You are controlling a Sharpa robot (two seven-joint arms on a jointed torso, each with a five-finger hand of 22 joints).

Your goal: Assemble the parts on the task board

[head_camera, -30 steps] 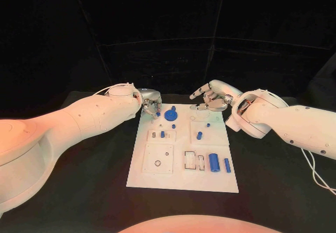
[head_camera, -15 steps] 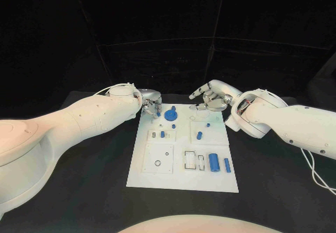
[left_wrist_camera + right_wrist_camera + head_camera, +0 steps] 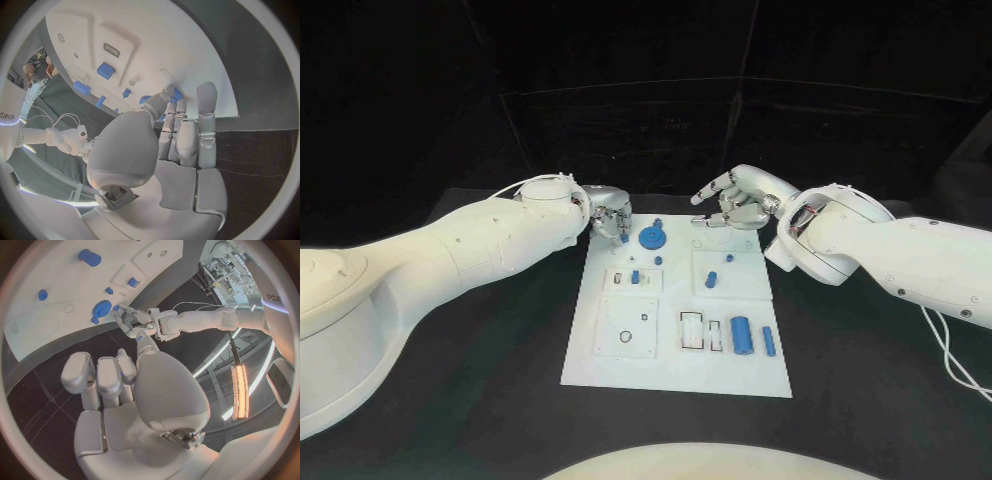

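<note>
Both robot hands, left [image 3: 610, 213] and right [image 3: 740, 198], flank task board [image 3: 678, 375] far edge

One white board [image 3: 678, 372] on the bench [image 3: 473, 390], and two robot hands over its far end, left [image 3: 612, 214] and right [image 3: 737, 200]. Blue parts on the board: one round disc [image 3: 653, 239], one fat cylinder [image 3: 741, 335], one thin rod [image 3: 767, 340], and about six smaller pieces, though tiny ones are hard to tell apart.
</note>
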